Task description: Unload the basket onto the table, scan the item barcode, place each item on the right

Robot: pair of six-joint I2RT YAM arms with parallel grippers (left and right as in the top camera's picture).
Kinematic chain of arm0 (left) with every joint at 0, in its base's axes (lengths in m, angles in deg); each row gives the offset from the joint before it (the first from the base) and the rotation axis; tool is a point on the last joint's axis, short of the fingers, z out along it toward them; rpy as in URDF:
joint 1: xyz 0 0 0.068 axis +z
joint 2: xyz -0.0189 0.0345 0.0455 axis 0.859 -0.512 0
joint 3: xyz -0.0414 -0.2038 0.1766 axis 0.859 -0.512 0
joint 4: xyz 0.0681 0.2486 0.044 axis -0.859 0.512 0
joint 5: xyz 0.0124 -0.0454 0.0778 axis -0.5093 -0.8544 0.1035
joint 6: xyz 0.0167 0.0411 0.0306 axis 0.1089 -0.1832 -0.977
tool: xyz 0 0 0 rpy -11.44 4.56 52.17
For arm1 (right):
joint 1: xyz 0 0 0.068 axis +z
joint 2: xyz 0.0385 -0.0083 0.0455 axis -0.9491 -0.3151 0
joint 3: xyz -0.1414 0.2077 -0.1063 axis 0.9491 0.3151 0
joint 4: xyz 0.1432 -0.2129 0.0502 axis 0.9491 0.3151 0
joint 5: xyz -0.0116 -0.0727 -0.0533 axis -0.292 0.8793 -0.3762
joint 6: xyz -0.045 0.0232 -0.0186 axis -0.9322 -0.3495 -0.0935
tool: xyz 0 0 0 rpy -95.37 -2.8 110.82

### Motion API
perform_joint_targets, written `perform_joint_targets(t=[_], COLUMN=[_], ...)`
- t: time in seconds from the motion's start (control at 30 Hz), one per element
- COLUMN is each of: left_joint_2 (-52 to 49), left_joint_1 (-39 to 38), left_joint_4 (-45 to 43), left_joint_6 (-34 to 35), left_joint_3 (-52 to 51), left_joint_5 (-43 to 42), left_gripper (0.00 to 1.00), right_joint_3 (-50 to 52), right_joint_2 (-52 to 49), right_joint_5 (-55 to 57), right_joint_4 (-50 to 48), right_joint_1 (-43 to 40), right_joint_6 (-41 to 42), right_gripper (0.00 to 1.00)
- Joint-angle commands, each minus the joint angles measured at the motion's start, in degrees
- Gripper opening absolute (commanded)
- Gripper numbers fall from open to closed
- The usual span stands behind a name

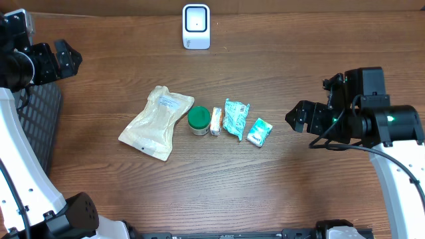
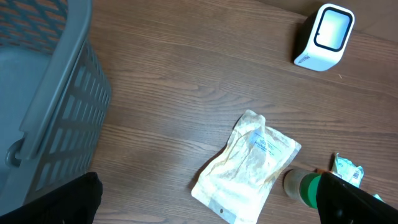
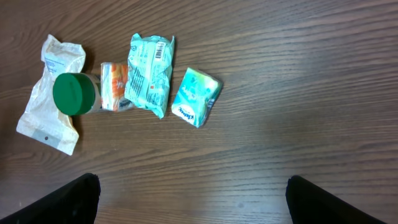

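**Overhead and wrist views, nothing yet lifted.** My right gripper (image 1: 300, 118) hovers spread wide and empty, just to the right of a row of items on the tabletop (image 1: 279, 192). Counting from its side, the row holds a small white-and-teal pack (image 1: 259, 131), a teal packet (image 1: 235, 119), an orange packet (image 1: 216, 121), a green-lidded jar (image 1: 198, 120) and a tan pouch (image 1: 157, 123). The small pack lies nearest, its long axis slanted across the row. My left gripper (image 1: 66, 58), likewise spread and empty, sits well apart near the basket (image 1: 36, 126), so I judge the right arm better placed. The scanner (image 1: 196, 26) stands at the far edge, well apart from the row. The right wrist view alone shows a barcode (image 3: 163, 51), printed at the teal packet's upper corner, but it leaves out the scanner. The left wrist view takes in the scanner and pouch yet cuts off most of the row. No view shows a code on the small pack.
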Motion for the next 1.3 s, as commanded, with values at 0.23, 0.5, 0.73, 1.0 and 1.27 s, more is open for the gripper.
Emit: perform_joint_targets(t=[0.23, 0.5, 0.73, 1.0, 1.27], left_joint_2=[-0.2, -0.2, -0.2, -0.2, -0.2], left_joint_1=[-0.4, -0.4, -0.4, -0.4, -0.4], left_joint_4=[0.0, 0.0, 0.0, 0.0, 0.0], left_joint_6=[-0.7, -0.7, -0.7, -0.7, -0.7], left_joint_3=[0.2, 0.2, 0.2, 0.2, 0.2], left_joint_5=[0.3, 0.3, 0.3, 0.3, 0.3], left_gripper=[1.0, 1.0, 1.0, 1.0, 1.0], right_joint_3=[-1.4, -1.4, -1.4, -1.4, -1.4], right_joint_2=[-0.6, -3.1, -7.9, -12.7, -13.6], right_joint_5=[2.8, 3.0, 2.1, 0.4, 0.3], right_joint_4=[-3.3, -5.7, -7.7, -8.4, -8.7], right_joint_1=[-0.2, -0.2, -2.8, -6.2, -6.2], right_joint_6=[0.2, 0.2, 0.2, 0.0, 0.0], right_gripper=[0.94, 0.95, 0.92, 0.92, 0.92])
